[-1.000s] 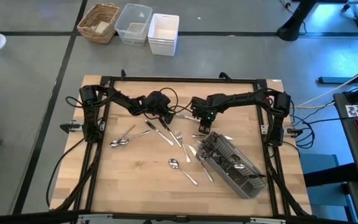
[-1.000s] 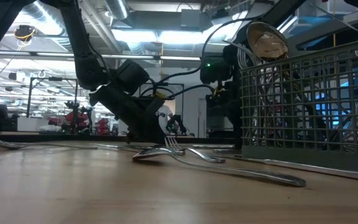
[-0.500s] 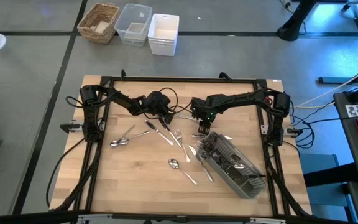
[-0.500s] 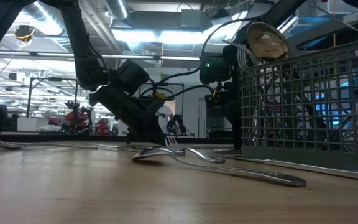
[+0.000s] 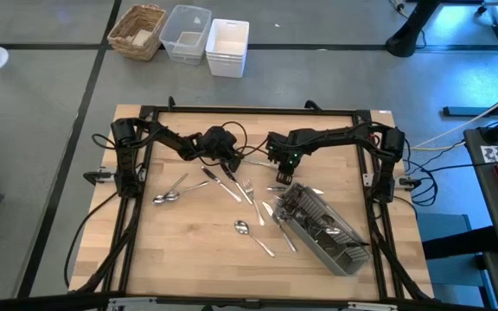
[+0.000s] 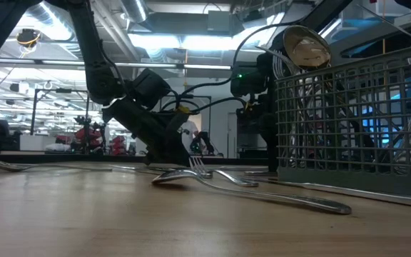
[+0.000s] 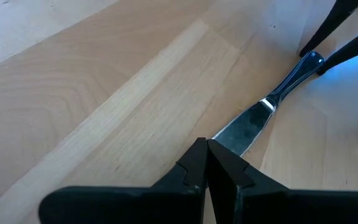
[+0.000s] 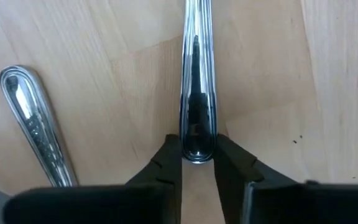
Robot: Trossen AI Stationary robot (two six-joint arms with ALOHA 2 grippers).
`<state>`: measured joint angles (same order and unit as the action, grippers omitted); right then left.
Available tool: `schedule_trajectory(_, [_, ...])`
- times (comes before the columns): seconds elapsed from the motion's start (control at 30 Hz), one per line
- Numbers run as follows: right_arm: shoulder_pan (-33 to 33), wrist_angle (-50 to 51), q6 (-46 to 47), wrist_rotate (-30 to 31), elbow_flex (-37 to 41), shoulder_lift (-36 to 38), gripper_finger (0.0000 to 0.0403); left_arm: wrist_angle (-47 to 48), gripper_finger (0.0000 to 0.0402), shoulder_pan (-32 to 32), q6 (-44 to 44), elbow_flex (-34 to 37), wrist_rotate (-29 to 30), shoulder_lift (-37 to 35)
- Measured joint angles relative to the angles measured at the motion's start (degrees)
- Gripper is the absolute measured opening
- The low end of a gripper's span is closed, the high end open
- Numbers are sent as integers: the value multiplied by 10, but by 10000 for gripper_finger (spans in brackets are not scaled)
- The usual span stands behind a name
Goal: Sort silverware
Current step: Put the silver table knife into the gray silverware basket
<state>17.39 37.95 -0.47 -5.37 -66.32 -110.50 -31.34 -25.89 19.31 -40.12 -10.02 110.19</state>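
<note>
Silverware lies scattered on the wooden table: spoons [image 5: 168, 197], forks [image 5: 248, 190] and knives [image 5: 242, 227]. More pieces stand in the grey slatted caddy [image 5: 322, 226], which lies at the near right. My left gripper [image 5: 232, 166] is low over the table's middle. It is shut, with its tips [image 7: 207, 146] at the blade tip of a table knife [image 7: 260, 112] lying flat. My right gripper [image 5: 281, 171] is close beside it to the right, shut on the handle of a silverware piece [image 8: 197, 74]; the other end of that piece is out of view. My left gripper slants down from above, and its shut fingertips [image 7: 219, 163] stand at the knife's blade tip [image 7: 224, 135]. The knife lies flat on the table, stretching away from the fingers. Whether the tips press on the blade or only stand beside it, I cannot tell. My right gripper pinches the free end of the handle [image 8: 196, 146] between its two fingers [image 8: 166, 158], from above. The fingers lie along the handle's line, one on each long edge. The piece rests on the wood.
A second, patterned handle [image 8: 33, 121] lies beside the held one. In the low view a spoon [image 6: 202, 168] lies in front, and the caddy [image 6: 355, 121] fills the right with a spoon bowl [image 6: 305, 46] sticking up. A basket [image 5: 137, 30] and tubs [image 5: 207, 39] sit beyond the far edge.
</note>
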Motion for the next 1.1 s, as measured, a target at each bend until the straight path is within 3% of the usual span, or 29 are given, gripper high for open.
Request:
schedule_trajectory(0.4, [0,41,2,-18,-37,-4,92,-50,10,4,-45,2,-8,3])
schedule_trajectory(0.73, [-2,41,2,-64,-61,-6,95,-130,66,20,-47,1,-20,3])
schedule_trajectory(0.87, [-2,39,2,-80,-61,-5,96,-172,90,28,-62,0,-58,1])
schedule_trajectory(1.1, [-2,34,18,-84,-61,-5,86,-166,110,50,-99,0,-124,1])
